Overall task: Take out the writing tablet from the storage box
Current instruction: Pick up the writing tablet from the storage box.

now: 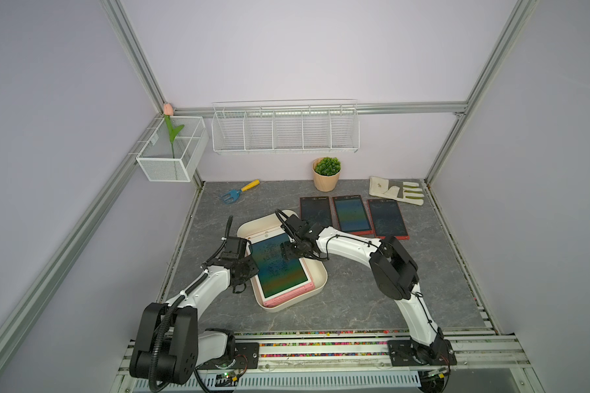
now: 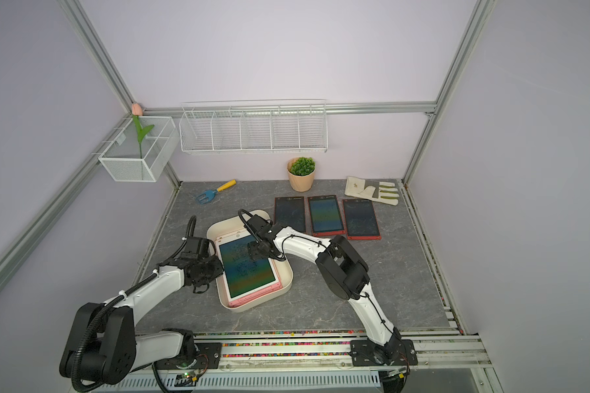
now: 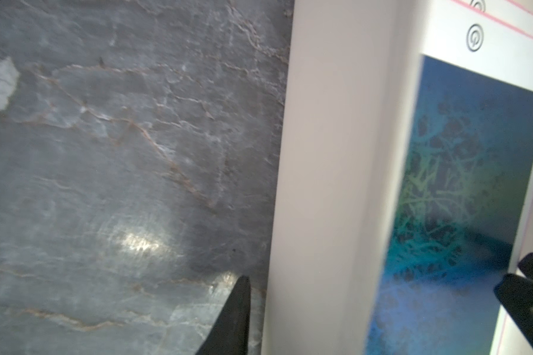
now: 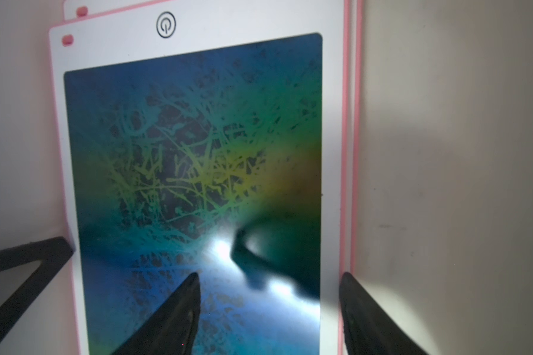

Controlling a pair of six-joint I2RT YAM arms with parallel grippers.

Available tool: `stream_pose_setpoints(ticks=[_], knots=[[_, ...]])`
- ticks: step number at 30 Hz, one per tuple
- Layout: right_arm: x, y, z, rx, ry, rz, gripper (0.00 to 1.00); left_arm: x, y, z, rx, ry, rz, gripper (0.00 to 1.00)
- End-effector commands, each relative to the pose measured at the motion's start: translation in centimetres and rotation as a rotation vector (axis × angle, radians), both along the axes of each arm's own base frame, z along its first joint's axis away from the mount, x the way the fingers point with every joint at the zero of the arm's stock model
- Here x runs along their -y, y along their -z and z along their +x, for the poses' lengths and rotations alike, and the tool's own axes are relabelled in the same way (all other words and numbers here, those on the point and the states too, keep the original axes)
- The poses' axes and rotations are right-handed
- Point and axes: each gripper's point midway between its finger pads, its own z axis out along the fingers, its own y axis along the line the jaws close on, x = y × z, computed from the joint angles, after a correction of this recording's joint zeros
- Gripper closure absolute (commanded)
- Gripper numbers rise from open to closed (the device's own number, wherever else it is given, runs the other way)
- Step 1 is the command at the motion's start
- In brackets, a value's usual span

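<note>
Between the spread fingers of the right claw (image 4: 270,275) runs the pink side edge of the writing tablet (image 4: 191,153): one finger hangs over the scribbled rainbow screen, the other over the bare floor of the storage box (image 4: 443,184), and neither pinches anything. The tablet lies flat on top of a stack of pink-edged tablets inside the box. Across the tablet from this claw, the left claw (image 1: 249,272) sits at the box's wall. Its wrist view shows one finger outside the wall, over the grey table (image 3: 120,153); the claw is partly open. Beyond the right claw, just outside the box, three red tablets (image 1: 351,214) lie side by side. Farther back stand a potted plant (image 1: 326,173), a glove (image 1: 395,190) and a toy rake (image 1: 239,192).
</note>
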Motion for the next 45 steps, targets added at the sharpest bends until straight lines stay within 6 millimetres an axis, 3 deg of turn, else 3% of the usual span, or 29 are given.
stream_pose_setpoints(ticks=[1,21,36,45], knots=[[1.0,2.1,-0.6,-0.019,0.011,-0.070,0.28,-0.3,-0.5,0.3,0.021,-0.011,0.009,0.72],[1.9,3.1,-1.5,-0.019,-0.006,-0.144,0.28,-0.4,-0.3,0.2,0.018,-0.012,0.013,0.74],[1.8,0.2,-0.9,0.072,-0.002,-0.138,0.28,-0.3,-0.3,0.3,0.018,-0.010,0.009,0.74],[1.2,0.9,-1.5,0.036,-0.018,-0.122,0.28,-0.3,-0.3,0.4,0.018,-0.009,0.009,0.75]])
